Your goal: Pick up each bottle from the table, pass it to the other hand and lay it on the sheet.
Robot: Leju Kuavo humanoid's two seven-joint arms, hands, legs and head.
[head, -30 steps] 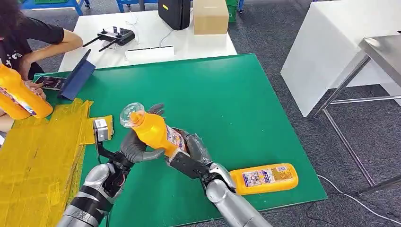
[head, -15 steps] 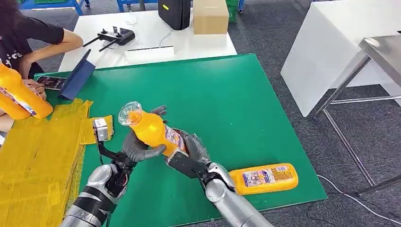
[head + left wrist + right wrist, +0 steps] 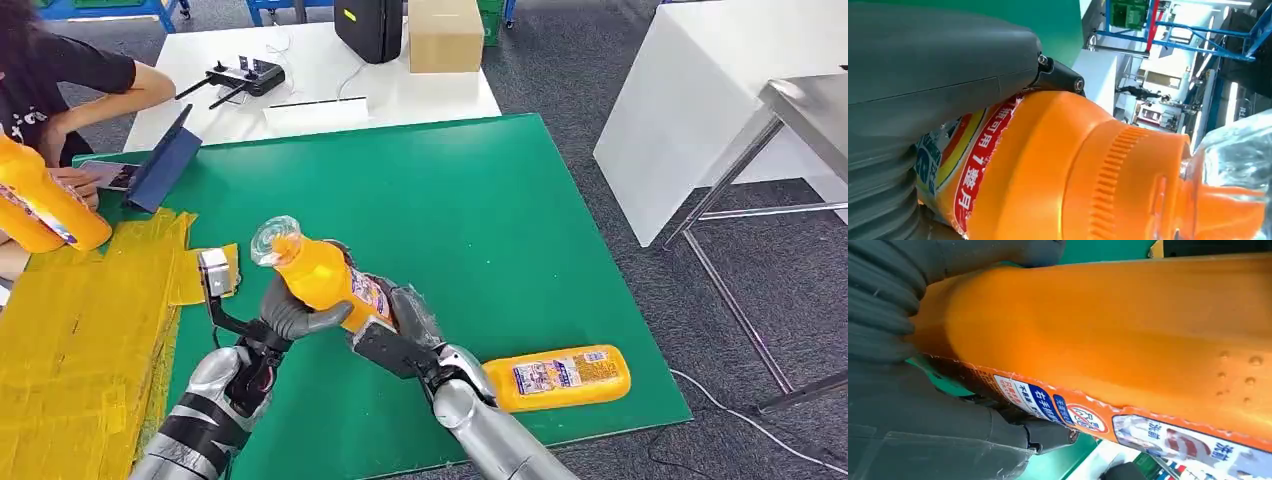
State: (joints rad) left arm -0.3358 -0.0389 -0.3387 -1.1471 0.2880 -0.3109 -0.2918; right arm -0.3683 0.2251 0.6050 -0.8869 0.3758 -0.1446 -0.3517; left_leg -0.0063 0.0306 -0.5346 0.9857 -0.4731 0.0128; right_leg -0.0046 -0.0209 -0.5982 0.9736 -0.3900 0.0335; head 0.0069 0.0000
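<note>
An orange bottle (image 3: 322, 279) with a clear cap is held tilted above the green table (image 3: 480, 210), cap toward the far left. My left hand (image 3: 295, 315) grips its upper body, thumb across the front. My right hand (image 3: 400, 328) holds the base end. The left wrist view has the bottle (image 3: 1073, 165) under my left hand's thumb (image 3: 923, 65); the right wrist view has the bottle (image 3: 1108, 335) against my right hand (image 3: 923, 435). A second orange bottle (image 3: 560, 377) lies on the table near the front right edge. The yellow sheet (image 3: 80, 340) covers the left side, with a third bottle (image 3: 45, 205) at its far corner.
A person (image 3: 60, 80) sits at the far left, hand by the third bottle, with a blue tablet case (image 3: 165, 160) and a phone (image 3: 105, 175) nearby. Behind stands a white table with a controller (image 3: 245, 75), a cardboard box (image 3: 445, 35) and a black case (image 3: 370, 28). A metal table (image 3: 810, 110) stands right.
My left hand's fingers have closed around the bottle's upper body, and the bottle has shifted slightly toward the left. The right hand stays on the base.
</note>
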